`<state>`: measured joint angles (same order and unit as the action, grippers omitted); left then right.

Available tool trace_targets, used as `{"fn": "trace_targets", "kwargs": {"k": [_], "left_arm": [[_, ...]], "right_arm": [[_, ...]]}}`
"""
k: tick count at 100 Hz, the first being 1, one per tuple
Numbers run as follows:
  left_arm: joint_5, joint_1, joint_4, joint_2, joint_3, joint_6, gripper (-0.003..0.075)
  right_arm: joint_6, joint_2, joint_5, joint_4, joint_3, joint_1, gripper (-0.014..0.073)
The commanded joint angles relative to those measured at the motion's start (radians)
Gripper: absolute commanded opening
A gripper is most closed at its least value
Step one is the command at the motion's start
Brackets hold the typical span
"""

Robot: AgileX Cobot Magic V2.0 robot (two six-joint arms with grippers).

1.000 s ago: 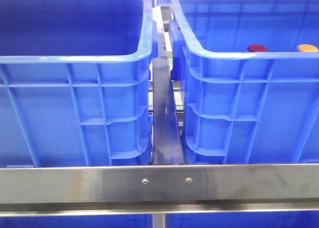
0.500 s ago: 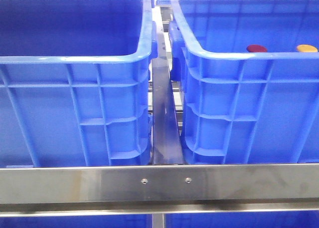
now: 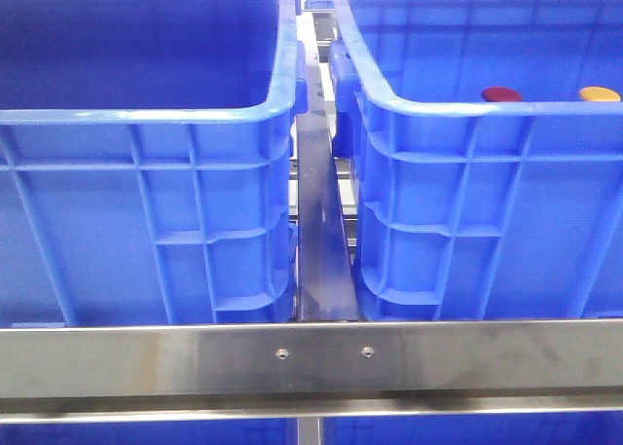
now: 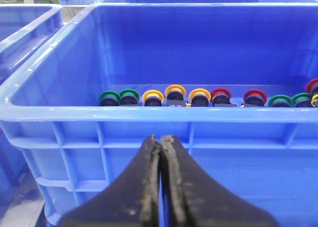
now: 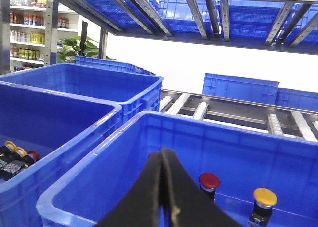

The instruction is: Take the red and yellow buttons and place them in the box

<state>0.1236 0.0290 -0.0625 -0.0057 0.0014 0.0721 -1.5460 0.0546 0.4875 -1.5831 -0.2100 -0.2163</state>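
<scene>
Front view: two large bright blue ribbed plastic crates sit side by side behind a brushed steel crossbar (image 3: 311, 359), with a dark metal rail (image 3: 319, 231) running between them. The left crate (image 3: 146, 211) shows no contents from this angle. In the right crate (image 3: 477, 202), a small dark red domed button (image 3: 502, 94) and a yellow-orange domed button (image 3: 599, 94) peek just over the near rim, near each other. No arm is in sight here.

Left wrist view: the left gripper (image 4: 161, 152) hangs just outside a blue crate wall, its black jaws pressed together with nothing between them. Inside that crate, a row of ringed push-buttons (image 4: 198, 95) — green, yellow, red — lines the floor just beyond the near rim.

Right wrist view: the right gripper (image 5: 164, 160) is poised above the near rim of a blue crate, jaws closed and empty. The red button (image 5: 209, 180) and yellow button (image 5: 265, 196) stand upright on black bodies on the crate floor, apart from the gripper.

Judgement: the pick has not begun. To do it well, spread the right jaws before descending, clear the rim, come straight down over the red cap, and pinch the body below the dome — the caps look slick and the neighbour is close.
</scene>
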Motion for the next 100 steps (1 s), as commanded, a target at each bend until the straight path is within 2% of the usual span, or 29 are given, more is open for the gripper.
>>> {"fn": "trace_targets", "kwargs": {"k": [1,74,100], "left_arm": [[-0.074,0.003,0.000,-0.030,0.053,-0.012,-0.0020],[-0.074,0.003,0.000,-0.030,0.053,-0.012,-0.0020],[-0.074,0.003,0.000,-0.030,0.053,-0.012,-0.0020]], "right_arm": [[-0.009,0.010,-0.003,-0.029,-0.025,-0.009,-0.0069],[-0.009,0.010,-0.005,-0.029,-0.025,-0.009,-0.0069],[-0.016,-0.004,-0.021,-0.022,-0.025,0.065,-0.0069]]}}
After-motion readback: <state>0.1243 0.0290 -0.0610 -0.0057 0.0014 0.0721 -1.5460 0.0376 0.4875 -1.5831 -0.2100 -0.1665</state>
